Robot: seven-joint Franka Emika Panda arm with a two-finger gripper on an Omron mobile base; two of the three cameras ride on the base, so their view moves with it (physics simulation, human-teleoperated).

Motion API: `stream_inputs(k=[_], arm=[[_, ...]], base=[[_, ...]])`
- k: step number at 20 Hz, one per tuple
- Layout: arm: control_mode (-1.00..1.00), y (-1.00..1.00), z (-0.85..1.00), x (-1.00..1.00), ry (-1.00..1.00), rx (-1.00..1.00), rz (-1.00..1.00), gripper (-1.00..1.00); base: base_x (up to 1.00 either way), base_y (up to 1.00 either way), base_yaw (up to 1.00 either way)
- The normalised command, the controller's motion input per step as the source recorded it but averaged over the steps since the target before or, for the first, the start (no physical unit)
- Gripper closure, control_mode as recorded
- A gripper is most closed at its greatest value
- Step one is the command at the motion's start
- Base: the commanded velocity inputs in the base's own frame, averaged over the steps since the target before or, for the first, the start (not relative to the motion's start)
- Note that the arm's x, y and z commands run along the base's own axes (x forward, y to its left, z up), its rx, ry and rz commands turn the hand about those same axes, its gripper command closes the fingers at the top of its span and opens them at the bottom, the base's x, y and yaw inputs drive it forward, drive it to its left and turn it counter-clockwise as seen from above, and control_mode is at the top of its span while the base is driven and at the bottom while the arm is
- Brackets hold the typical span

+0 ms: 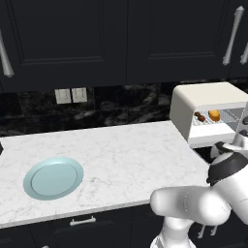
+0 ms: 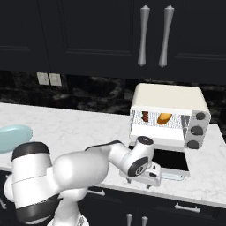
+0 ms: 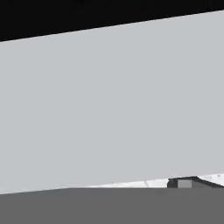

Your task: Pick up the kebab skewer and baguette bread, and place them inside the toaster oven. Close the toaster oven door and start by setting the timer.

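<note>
Both kebab skewer (image 2: 145,117), baguette bread (image 2: 164,118) inside toaster oven (image 2: 170,99); gripper (image 2: 152,182) apparently open.

Toaster oven (image 2: 170,102), cream-white and round-topped, at right of centre in the right base view, standing on the bench. Its door (image 2: 170,160), dark glass, is folded down flat in front of the cavity. On the wire rack inside lie the kebab skewer (image 2: 145,117), dark red-brown, at left, and the baguette bread (image 2: 164,118), golden orange, just beside it at right.
</note>
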Motion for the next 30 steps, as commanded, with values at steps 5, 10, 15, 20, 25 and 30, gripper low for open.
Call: stream_inputs(k=[5, 10, 15, 20, 25, 30], arm=[[-1.00, 0.03, -0.03, 0.49, -0.07, -0.02, 0.00, -1.00], [-1.00, 0.00, 0.00, 0.40, -0.10, -0.02, 0.00, -1.00], [-1.00, 0.04, 0.15, 0.61, -0.11, 0.00, 0.00, -1.00], [-1.00, 0.16, 0.47, 0.82, -0.20, 0.00, 0.00, -1.00], [-1.00, 0.27, 0.47, 0.86, -0.22, 0.00, 0.00, -1.00], [-1.00, 0.38, 0.52, 0.95, -0.23, -0.01, 0.00, -1.00]], base=[[0.00, 0.00, 0.00], [0.00, 0.00, 0.00], [0.00, 0.00, 0.00], [0.00, 0.00, 0.00], [0.00, 0.00, 0.00], [0.00, 0.00, 0.00]])
